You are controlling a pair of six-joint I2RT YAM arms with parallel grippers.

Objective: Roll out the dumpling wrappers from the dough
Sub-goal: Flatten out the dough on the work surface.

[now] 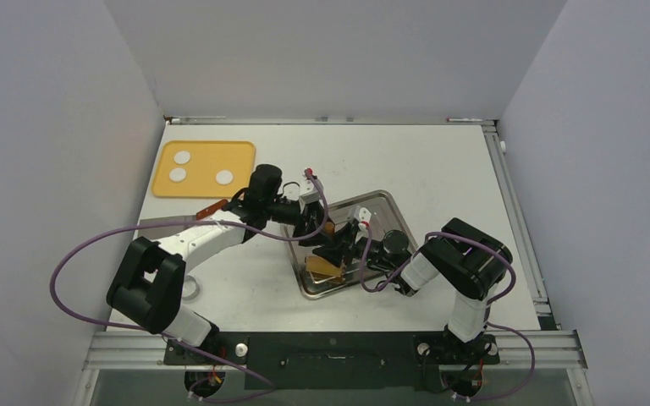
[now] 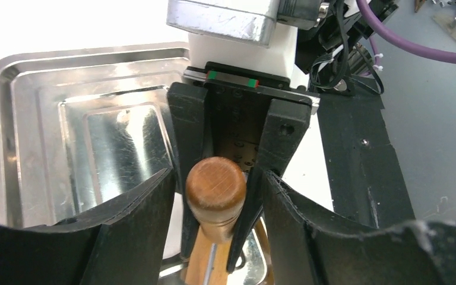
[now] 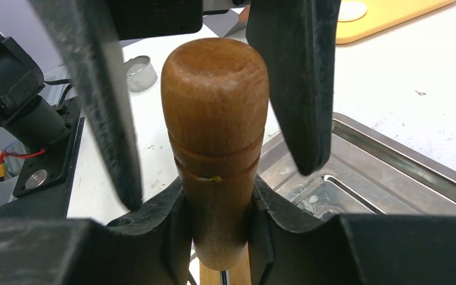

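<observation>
top external view: at the upper left, a yellow tray (image 1: pixel 241 156) lies flat on the white table (image 1: pixel 440 169). it carries the dough (image 1: pixel 178 174), three small white round lumps set apart from one another. in the middle of the frame both arms meet over a steel tray (image 1: pixel 381 203), well apart from the dough.

left wrist view: the left gripper (image 2: pixel 214 178) is spread open. its two black fingers flank the rounded end of a wooden rolling pin handle (image 2: pixel 215 190).

right wrist view: at the upper left, a small metal ring (image 3: pixel 139 72) sits on the table. in the centre, the right gripper (image 3: pixel 217 196) is clamped on the neck of the handle, just below the knob. the left gripper's fingers (image 3: pixel 297 77) stand on either side of the knob, with a gap showing on each side.
</observation>
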